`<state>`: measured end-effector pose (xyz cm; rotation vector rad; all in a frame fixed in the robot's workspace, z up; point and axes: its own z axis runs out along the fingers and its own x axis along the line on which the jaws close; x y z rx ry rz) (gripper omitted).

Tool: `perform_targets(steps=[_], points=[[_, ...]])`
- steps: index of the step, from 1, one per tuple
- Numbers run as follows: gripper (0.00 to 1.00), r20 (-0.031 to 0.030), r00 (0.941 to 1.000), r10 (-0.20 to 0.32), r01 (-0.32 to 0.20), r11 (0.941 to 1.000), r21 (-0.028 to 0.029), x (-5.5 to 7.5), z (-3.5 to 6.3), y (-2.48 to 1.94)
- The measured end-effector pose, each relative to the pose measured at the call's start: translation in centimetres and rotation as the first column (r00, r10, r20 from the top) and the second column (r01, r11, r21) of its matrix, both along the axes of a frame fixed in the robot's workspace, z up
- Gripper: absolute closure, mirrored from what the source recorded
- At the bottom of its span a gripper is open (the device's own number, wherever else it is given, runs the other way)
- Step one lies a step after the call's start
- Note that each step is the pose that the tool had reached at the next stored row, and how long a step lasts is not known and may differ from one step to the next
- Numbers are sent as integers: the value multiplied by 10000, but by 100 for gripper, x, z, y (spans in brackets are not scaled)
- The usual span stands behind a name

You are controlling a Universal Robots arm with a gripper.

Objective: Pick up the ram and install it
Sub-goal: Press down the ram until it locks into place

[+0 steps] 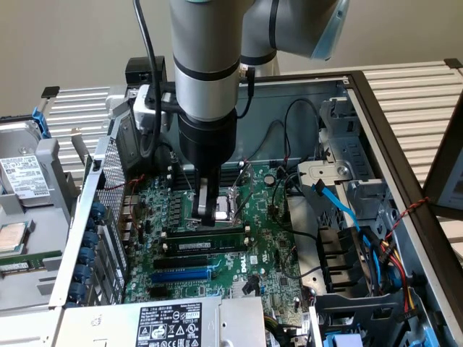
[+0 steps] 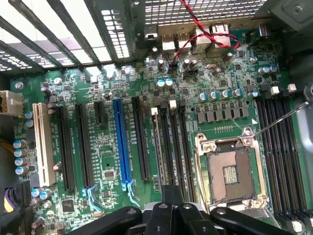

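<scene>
Pincer (image 1: 207,214) closed and empty, hung just above the motherboard (image 1: 271,253) beside the CPU socket (image 2: 234,172), ram (image 1: 207,245) seen seated upright in a black slot just beside the pincer tips, blue slot (image 1: 182,275) nearby

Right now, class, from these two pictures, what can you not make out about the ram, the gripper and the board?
1. Exterior view: whether the ram is fully seated; too small to tell.
2. Exterior view: the board behind the gripper; hidden by the arm.
3. Exterior view: whether the gripper holds anything; its shut jaws hide it.
</scene>
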<state>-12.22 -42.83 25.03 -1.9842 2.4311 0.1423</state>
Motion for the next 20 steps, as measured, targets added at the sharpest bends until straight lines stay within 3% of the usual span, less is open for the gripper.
perform_targets(steps=[5, 10, 14, 20], points=[[89, 0, 9961, -884, 884, 9961, 1, 0, -1, 0], [89, 0, 9844, -1758, 1758, 9844, 2, 0, -3, 0], [89, 0, 9695, -2453, 2453, 9695, 1, 0, -4, 0], [89, 0, 9380, -3467, 3467, 9380, 1, 0, -5, 0]])
